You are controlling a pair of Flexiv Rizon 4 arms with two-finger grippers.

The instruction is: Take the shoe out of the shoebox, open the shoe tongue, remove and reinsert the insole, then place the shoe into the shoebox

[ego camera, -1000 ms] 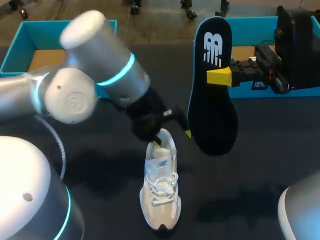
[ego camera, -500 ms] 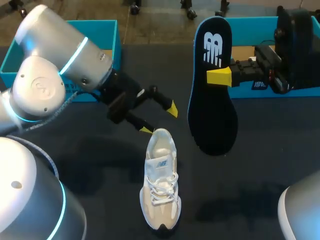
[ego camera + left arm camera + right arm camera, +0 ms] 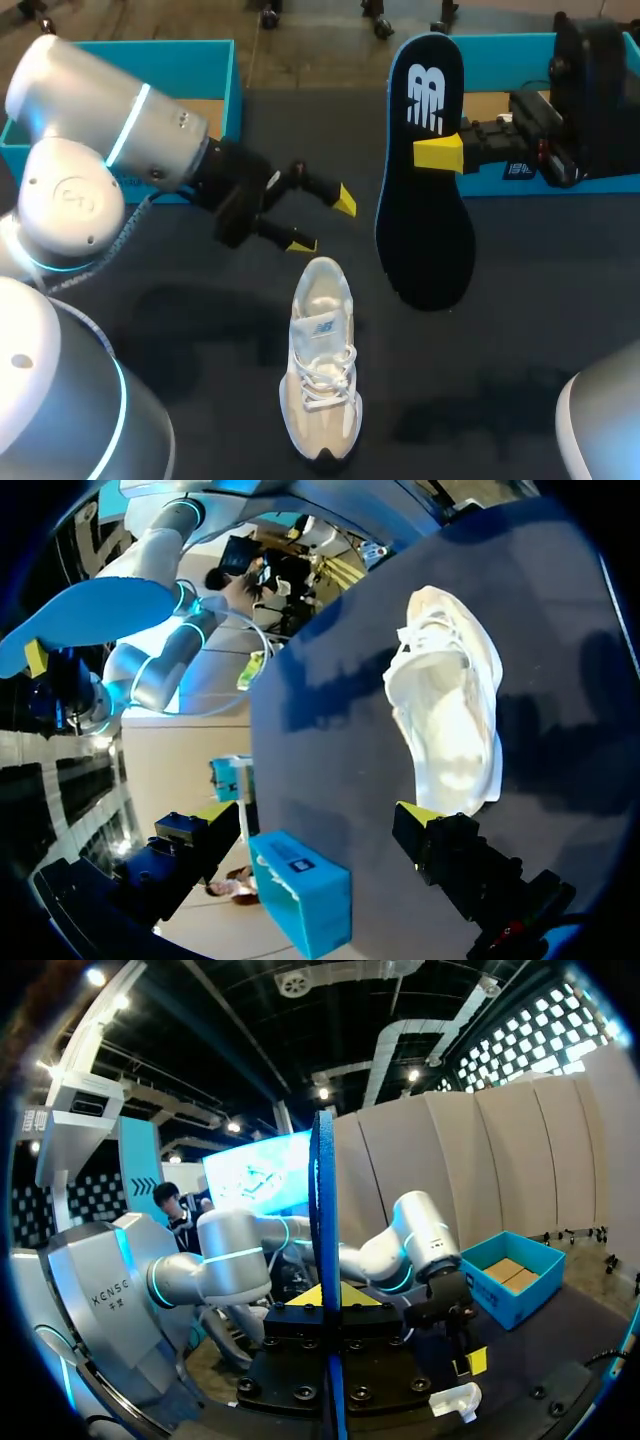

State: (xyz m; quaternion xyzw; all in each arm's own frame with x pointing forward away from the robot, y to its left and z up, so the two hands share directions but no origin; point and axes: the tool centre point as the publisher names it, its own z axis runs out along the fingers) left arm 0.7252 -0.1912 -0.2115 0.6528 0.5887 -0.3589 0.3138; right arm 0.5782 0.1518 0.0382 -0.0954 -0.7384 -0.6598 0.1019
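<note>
On the dark tabletop, near the middle: white shoe, standing on its sole, toe toward the robot's side, heel toward the far edge, laces crossed, opening facing up. In neither box, touched by nothing.

Just beyond the heel, above the tabletop: left arm, coming in from the left. Left jaws spread wide, holding nothing, both yellow fingertips clear of the shoe. From the left wrist, same shoe ahead of one yellow fingertip, heel end nearest it, apart from it.

Up in the air to the right of the shoe, apart from it: dark insole with a white logo at the heel end, heel end high and far, toe end hanging lower toward the tabletop. Right jaws clamped on it from both sides, nearer the heel end than the toe, one yellow fingertip flat against the printed face. Right arm reaching in from the far right. From the right wrist, insole edge-on, a thin blue strip rising between the two fingers. From the left wrist, its other face bright blue.

At the far left corner: left blue box, brown floor showing, partly behind the left arm. At the far right: right blue box, mostly hidden by the right arm and the insole.
</note>
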